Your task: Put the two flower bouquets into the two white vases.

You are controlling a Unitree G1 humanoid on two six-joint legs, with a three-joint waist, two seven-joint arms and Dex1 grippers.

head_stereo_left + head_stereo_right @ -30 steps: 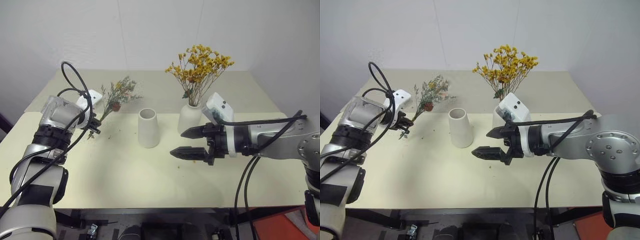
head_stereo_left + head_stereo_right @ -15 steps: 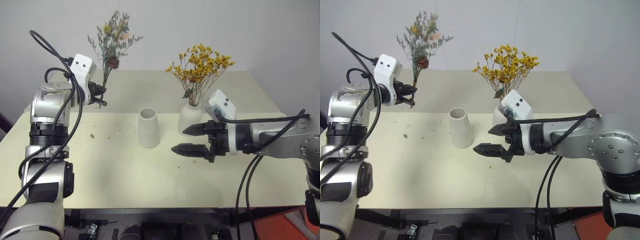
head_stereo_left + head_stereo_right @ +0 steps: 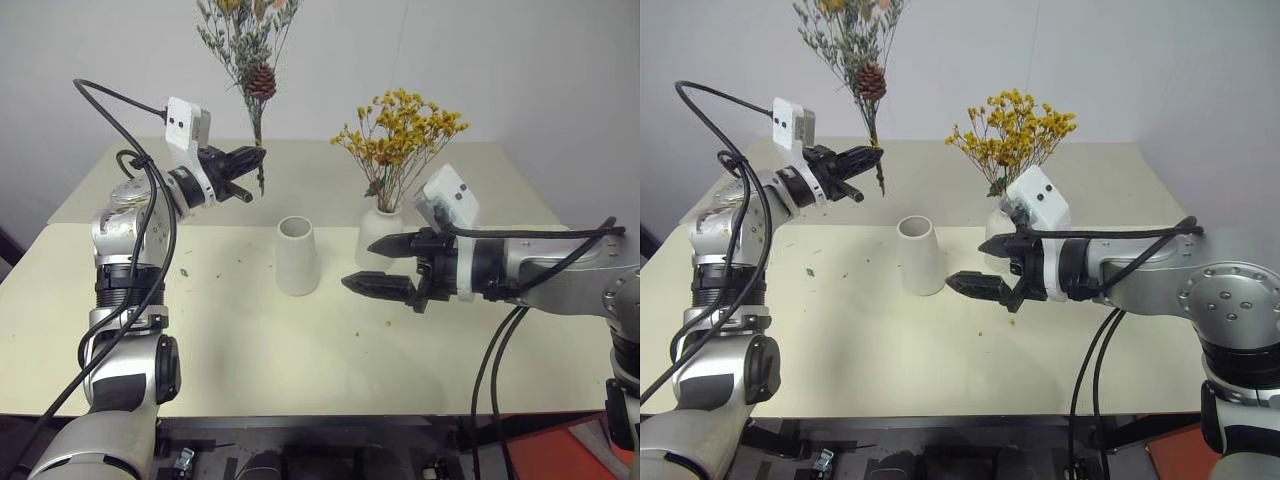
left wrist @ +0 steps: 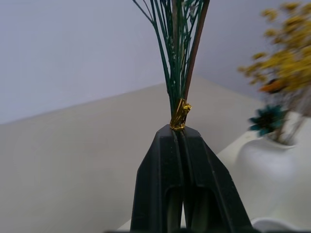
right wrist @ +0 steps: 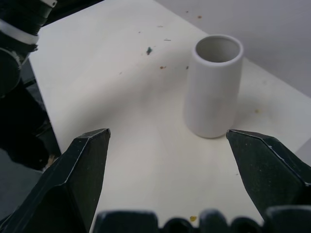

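Observation:
My left gripper is shut on the stems of the smaller grey-green bouquet, holding it upright in the air. Its pine cone hangs above and just left of the wide-mouthed cone vase. In the left wrist view the black fingers pinch the stems at a gold tie. The yellow-orange bouquet stands in the bottle-shaped vase. My right gripper is open and level, just right of the cone vase, with nothing between its jaws.
The cream table carries small flecks of dried plant litter left of the cone vase. A white wall rises behind the table's far edge. Cables loop off both arms.
My left gripper has risen and swung right, turning the small bouquet from tilted low over the table to upright beside the cone vase. The right gripper has stayed open and almost still.

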